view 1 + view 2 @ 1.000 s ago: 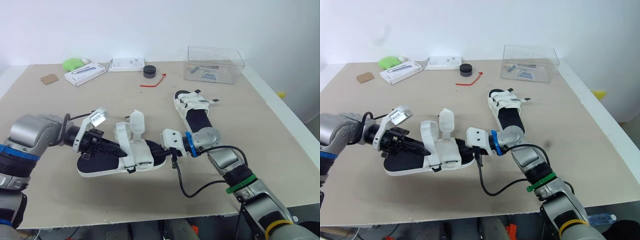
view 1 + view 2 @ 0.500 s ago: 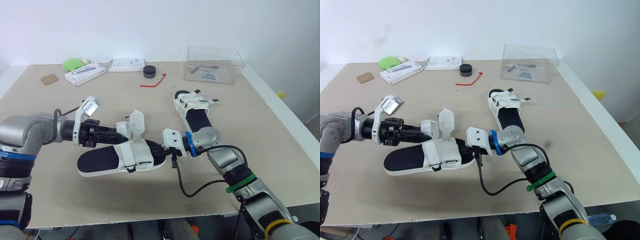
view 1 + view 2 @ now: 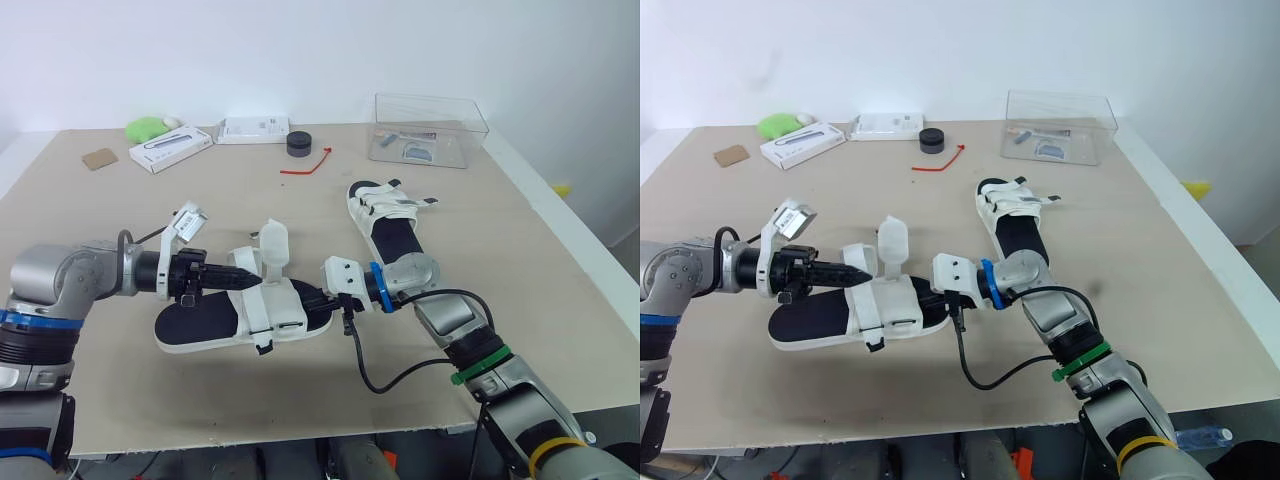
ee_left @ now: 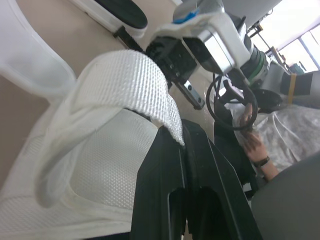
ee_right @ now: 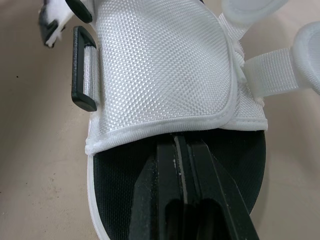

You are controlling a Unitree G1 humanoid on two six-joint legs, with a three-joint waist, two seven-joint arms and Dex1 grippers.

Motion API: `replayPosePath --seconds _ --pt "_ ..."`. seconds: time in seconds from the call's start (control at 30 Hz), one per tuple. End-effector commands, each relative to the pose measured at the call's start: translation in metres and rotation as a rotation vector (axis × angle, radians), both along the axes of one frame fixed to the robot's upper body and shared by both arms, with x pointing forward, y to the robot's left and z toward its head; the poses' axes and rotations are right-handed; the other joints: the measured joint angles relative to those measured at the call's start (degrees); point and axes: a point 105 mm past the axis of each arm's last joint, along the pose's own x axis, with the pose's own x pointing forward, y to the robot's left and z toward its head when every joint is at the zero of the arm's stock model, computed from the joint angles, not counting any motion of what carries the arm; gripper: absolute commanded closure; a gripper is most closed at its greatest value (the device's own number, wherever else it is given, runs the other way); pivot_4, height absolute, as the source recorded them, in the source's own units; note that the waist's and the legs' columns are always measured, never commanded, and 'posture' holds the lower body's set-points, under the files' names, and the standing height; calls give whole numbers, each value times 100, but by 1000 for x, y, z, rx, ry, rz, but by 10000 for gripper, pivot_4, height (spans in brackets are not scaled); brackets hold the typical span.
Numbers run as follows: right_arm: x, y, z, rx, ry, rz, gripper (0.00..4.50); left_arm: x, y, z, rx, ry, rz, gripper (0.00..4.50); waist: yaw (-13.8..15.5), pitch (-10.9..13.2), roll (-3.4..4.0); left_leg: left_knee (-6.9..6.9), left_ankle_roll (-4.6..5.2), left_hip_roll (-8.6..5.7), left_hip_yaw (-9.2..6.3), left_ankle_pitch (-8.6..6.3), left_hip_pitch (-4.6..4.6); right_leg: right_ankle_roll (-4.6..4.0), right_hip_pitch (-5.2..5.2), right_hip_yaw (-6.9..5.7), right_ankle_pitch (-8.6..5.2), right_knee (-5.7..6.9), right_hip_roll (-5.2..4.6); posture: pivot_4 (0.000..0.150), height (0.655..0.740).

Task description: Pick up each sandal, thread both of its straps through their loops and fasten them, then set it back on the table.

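I see the left gripper (image 3: 240,279) low over the beige table (image 3: 120,210). Its jaws are pinched narrow on the edge of a white mesh strap (image 4: 135,85). That strap belongs to the white sandal with a black footbed (image 3: 200,325), which lies flat near the table's front edge. The right gripper (image 5: 180,142) comes in from the toe end. Its jaws are pressed together and tucked under the broad white front band (image 5: 160,65), over the footbed. Further right, a second white sandal (image 3: 395,235) lies behind the right arm.
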Motion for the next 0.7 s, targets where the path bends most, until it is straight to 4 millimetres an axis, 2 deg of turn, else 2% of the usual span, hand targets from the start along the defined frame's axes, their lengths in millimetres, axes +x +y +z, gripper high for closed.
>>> replayPosePath --seconds 0.03,0.37,0.47,0.57,0.67,0.7 --pt "3 -14 -25 -100 46 -54 45000 -13 -9 2 1 -16 -82 44717 -1 0 0 0 0 0 1 0 0 0 0 2 0 0 0 1500 7400" --pt "0 -13 -26 -97 48 -50 45000 -35 -7 -16 53 19 -133 44717 -3 0 0 -1 0 2 2 0 3 -4 0 3 -3 0 1 1500 7400" --pt "0 -13 -26 -97 50 -48 45000 -33 -3 -22 81 -4 -86 44717 -2 0 0 -3 0 6 2 0 4 -4 0 4 -3 0 1 1500 7400" --pt "0 -12 -26 -96 53 -46 45000 -32 -2 -20 85 -18 -75 44717 2 0 0 -2 0 8 0 0 4 -8 0 0 -5 0 1 1500 7400" --pt "2 -11 -24 -95 52 -46 45000 -35 0 -10 88 -51 -86 36666 -1 0 0 -3 0 8 2 0 5 -10 0 2 -6 0 2 1500 7400" --pt "2 -11 -24 -95 51 -45 45000 -37 2 -8 98 -58 -93 30322 -1 0 -1 -3 0 8 2 0 5 -10 0 2 -7 0 3 1500 7400"
